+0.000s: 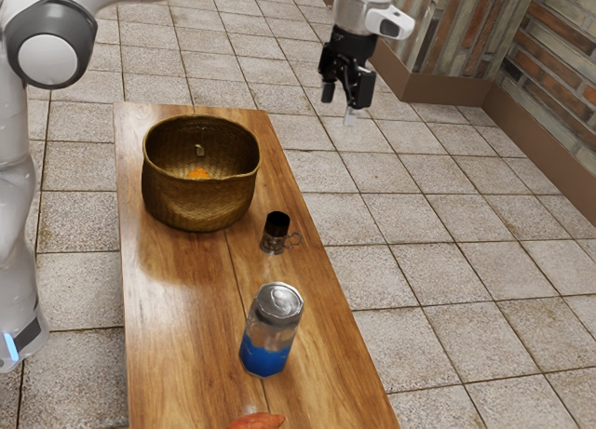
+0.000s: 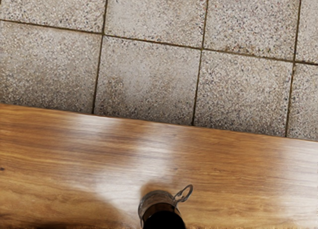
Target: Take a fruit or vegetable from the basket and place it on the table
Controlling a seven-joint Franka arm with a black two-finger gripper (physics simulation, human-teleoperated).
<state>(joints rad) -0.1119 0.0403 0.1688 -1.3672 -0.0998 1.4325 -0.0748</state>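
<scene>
At one o'clock in the exterior view, raised well above the wooden table (image 1: 177, 299) and set against the tiled floor (image 1: 466, 327), hangs the black two-finger gripper (image 1: 344, 100). Its jaws stand apart, released, with no fruit or vegetable between them.

Toward ten o'clock sits the woven basket (image 1: 200, 204), upright on the table. Down inside it lies an orange-coloured fruit or vegetable (image 1: 198, 174), too much hidden by the wall to name more closely; it is the likely target. From the basket, the glass mug with dark contents (image 1: 276, 226) stands at four o'clock, and the silver-topped, blue-based can (image 1: 270, 331) at five. In the wrist view the same mug stands on the wood, its looped handle (image 2: 184, 193) turned toward the table's long edge.

Near six o'clock, at the exterior view's lower border, a reddish-orange tapered vegetable, perhaps a sweet potato (image 1: 256, 421), rests on the tabletop, partly cut off. Whether it came out of the basket cannot be told, so I can't call the task done on its account. If the orange piece is the one meant, everything is left: reach toward the basket, lower inside its rim, grasp, lift clear and set it on bare wood.
</scene>
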